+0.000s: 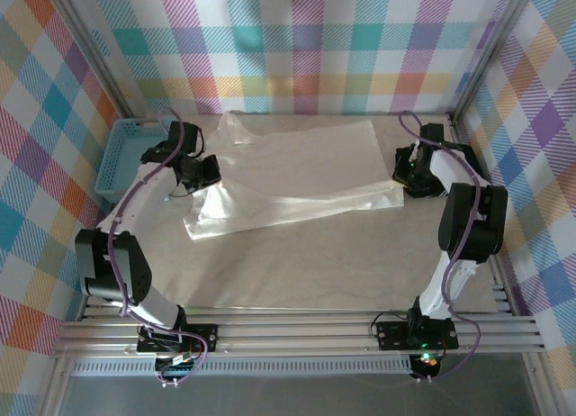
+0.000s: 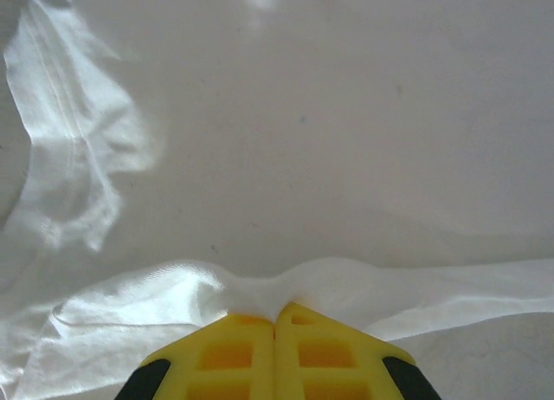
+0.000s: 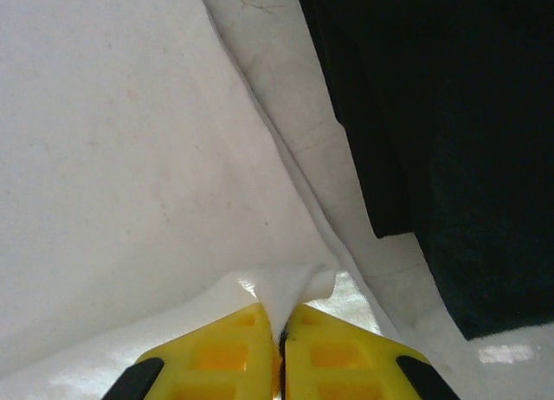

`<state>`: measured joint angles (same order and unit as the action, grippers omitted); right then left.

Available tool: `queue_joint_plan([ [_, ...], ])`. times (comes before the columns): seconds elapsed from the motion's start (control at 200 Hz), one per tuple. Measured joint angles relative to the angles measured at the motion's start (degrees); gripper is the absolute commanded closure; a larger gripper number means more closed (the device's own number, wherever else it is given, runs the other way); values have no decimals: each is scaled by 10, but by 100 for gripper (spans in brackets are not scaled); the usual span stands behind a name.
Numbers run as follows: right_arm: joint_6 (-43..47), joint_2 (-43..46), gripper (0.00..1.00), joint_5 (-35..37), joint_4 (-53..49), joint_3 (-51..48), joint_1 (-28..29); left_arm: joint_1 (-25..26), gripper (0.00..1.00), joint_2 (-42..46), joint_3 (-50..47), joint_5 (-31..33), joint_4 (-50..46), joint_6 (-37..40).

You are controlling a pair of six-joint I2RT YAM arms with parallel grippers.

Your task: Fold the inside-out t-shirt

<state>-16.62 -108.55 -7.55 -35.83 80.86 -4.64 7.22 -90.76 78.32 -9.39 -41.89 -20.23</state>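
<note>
The inside-out t-shirt is thin white fabric spread wide across the back half of the table, with a folded band along its near edge. My left gripper is at the shirt's left edge and is shut on nothing, above the cloth. In the left wrist view its yellow fingers meet, and the t-shirt lies beyond their tips. My right gripper is at the shirt's right edge, shut on cloth. In the right wrist view a small tuft of the t-shirt sticks up between the closed yellow fingers.
A blue basket stands at the left, behind my left arm. A black shape lies to the right of the shirt's edge in the right wrist view. Bare tabletop stretches in front of the shirt. Checked walls enclose the table.
</note>
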Motion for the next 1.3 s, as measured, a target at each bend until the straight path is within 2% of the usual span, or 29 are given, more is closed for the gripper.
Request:
queue_joint_plan([
  [0.23,0,-37,90,-5,-12,63,19,-28,100,-20,23,2,0,3],
  [0.37,0,-82,87,-2,-19,120,27,-32,100,-64,62,5,7,3],
  [0.42,0,-104,83,-1,-20,144,30,-33,100,-88,78,5,9,3],
  [0.455,-2,-122,77,0,-22,162,30,-35,100,-108,89,7,16,3],
  [0.515,-6,-158,66,1,-26,202,30,-38,90,-148,113,12,21,3],
  [0.615,-3,-210,55,10,-35,266,30,-49,63,-230,178,14,26,3],
  [0.74,5,-204,52,14,-35,262,30,-60,54,-280,210,25,41,-3],
  [0.845,1,-134,51,2,-10,175,32,-63,49,-234,137,31,89,-17],
  [0.965,-9,-28,50,-24,19,53,42,-57,46,-83,-57,17,172,-59],
  [1.035,-13,3,49,-39,35,13,56,-51,45,-16,-134,-2,207,-77],
  [1.145,-16,-6,50,-62,53,-1,77,-33,45,21,-193,-30,251,-89],
  [1.3,-18,-79,53,-78,63,39,94,-10,45,30,-231,-37,271,-89],
])
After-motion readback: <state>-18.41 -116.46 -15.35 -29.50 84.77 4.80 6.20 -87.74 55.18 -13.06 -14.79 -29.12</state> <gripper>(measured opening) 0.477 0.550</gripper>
